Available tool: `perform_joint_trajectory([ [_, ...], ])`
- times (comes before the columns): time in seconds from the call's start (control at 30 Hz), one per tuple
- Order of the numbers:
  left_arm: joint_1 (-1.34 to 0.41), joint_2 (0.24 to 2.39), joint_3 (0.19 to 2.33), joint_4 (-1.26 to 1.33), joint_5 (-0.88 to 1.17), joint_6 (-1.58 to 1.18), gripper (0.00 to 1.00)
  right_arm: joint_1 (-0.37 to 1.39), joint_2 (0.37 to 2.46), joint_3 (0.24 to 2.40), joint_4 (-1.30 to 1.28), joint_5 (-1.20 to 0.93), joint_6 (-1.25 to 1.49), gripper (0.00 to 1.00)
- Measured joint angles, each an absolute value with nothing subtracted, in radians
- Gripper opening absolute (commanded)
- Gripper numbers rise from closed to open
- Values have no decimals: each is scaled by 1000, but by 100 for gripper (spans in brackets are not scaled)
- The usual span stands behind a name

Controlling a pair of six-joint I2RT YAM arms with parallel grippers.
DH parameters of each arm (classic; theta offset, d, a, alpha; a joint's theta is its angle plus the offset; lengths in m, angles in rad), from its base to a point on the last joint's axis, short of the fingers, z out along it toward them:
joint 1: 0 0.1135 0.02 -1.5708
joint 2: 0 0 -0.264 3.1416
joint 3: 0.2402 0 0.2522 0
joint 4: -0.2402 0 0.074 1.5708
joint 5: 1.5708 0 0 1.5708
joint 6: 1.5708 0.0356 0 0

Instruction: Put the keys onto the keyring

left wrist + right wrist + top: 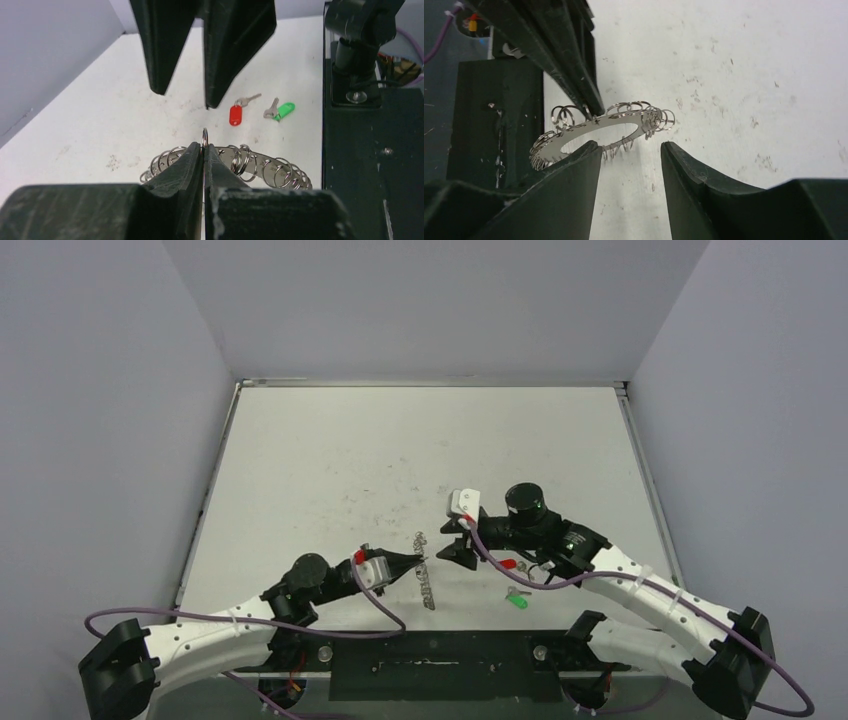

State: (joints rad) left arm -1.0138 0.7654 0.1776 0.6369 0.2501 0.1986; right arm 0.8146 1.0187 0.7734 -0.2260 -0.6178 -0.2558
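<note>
The keyring [427, 576] is a flat silver ring fringed with wire loops, seen edge-on in the left wrist view [270, 167] and tilted in the right wrist view [624, 118]. My left gripper [204, 148] is shut on one small wire loop at its rim, which pokes up between the fingertips. My right gripper [630, 150] is open just beside the ring's other side, its left fingertip [591, 150] close against the rim, with nothing between the jaws. The two keys lie on the table behind it: the red-tagged one [235, 114] and the green-tagged one [284, 111], both untouched.
The black mounting plate [430, 665] with the arm bases runs along the near table edge, close to the keys [516, 585]. Grey walls enclose the white table [420, 450] on three sides. A purple cable [520, 578] loops off the right arm above the keys.
</note>
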Motion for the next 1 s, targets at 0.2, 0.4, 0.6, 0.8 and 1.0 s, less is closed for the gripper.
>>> perform_joint_trajectory([
  [0.2,-1014,725,153,766,251,162,0,812,938,664,-73,-749,-277,43],
  [0.4,-1014,718,150,833,263,139,0,812,948,637,56,-832,-263,35],
  [0.6,-1014,719,144,864,271,130,0,812,962,637,157,-858,-224,28],
  [0.8,-1014,719,140,874,273,119,0,818,981,637,191,-874,-210,24],
  [1.0,-1013,726,136,877,272,116,0,829,995,637,194,-892,-211,11],
])
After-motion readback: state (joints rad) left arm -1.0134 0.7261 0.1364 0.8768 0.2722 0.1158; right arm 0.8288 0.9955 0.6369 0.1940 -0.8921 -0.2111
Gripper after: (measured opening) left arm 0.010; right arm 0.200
